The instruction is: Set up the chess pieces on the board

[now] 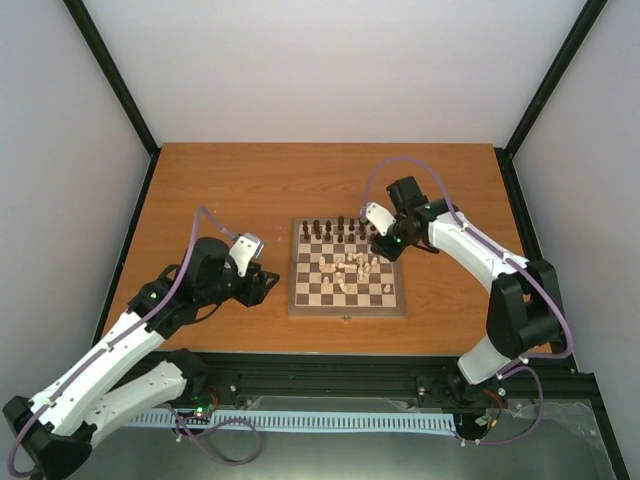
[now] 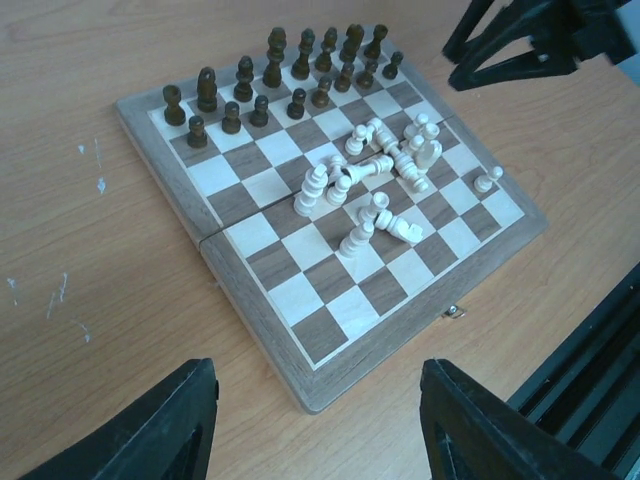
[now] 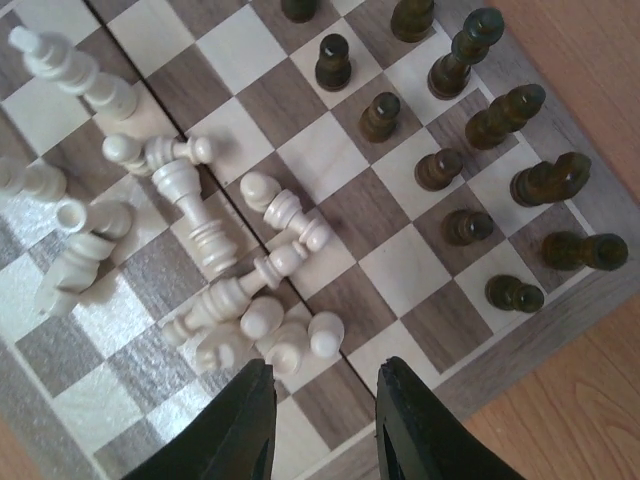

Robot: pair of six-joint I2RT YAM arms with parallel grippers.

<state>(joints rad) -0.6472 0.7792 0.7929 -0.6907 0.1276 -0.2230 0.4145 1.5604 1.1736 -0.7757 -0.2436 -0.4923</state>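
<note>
The board (image 1: pixel 320 295) lies in the middle of the table (image 1: pixel 220 190). The dark pieces (image 1: pixel 335 230) stand in two rows along its far edge, and the pale pieces (image 1: pixel 350 268) lie mostly fallen near its centre. My left gripper (image 1: pixel 268 283) is just left of the board, partly open and empty. My right gripper (image 3: pixel 325 380) hangs over the board's far right corner, its gap narrow, holding nothing.

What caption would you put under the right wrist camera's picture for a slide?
The right tool, nearly closed, hovers over toppled cream chess pieces while dark pieces stand in rows on the board.
</note>
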